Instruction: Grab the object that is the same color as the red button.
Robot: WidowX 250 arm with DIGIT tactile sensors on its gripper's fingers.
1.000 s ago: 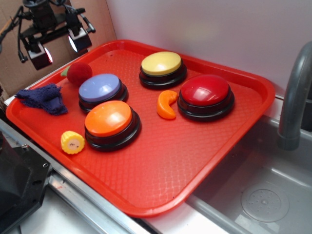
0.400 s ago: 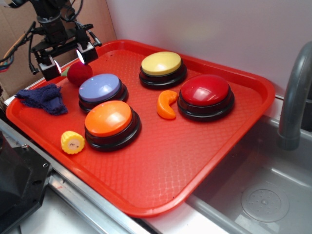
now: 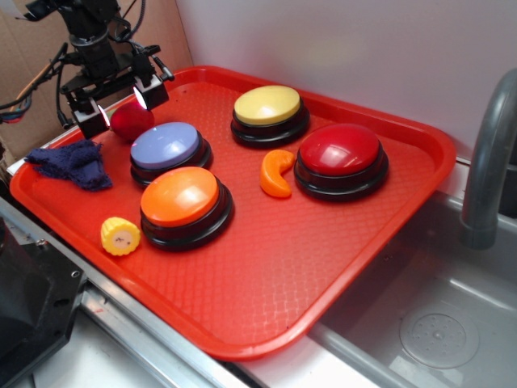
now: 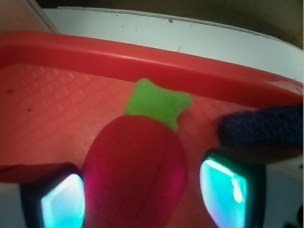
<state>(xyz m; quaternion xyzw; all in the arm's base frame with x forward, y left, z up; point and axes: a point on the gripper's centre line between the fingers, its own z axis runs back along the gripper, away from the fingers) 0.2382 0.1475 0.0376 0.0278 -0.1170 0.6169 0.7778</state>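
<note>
The object, a small dark-red fuzzy ball toy [image 3: 133, 122] with a green tip [image 4: 157, 102], lies at the tray's far left corner. My gripper [image 3: 119, 105] is lowered over it and open, one finger on each side. In the wrist view the toy [image 4: 135, 166] fills the space between the two glowing pads [image 4: 223, 187]. The left pad is almost against it and a narrow gap shows at the right pad. The red button [image 3: 339, 153], a glossy dome on a black base, sits at the tray's right side, far from the gripper.
On the red tray [image 3: 323, 267] are a blue button [image 3: 166, 145], orange button [image 3: 179, 196], yellow button [image 3: 267, 105], orange crescent toy [image 3: 276, 173] and yellow corn piece [image 3: 120, 235]. A dark blue cloth [image 3: 71, 162] lies just left of the toy. A sink and faucet [image 3: 489, 153] are on the right.
The gripper has come down and shifted right over the last second, from above the tray's corner to astride the red toy. The toy itself has not moved.
</note>
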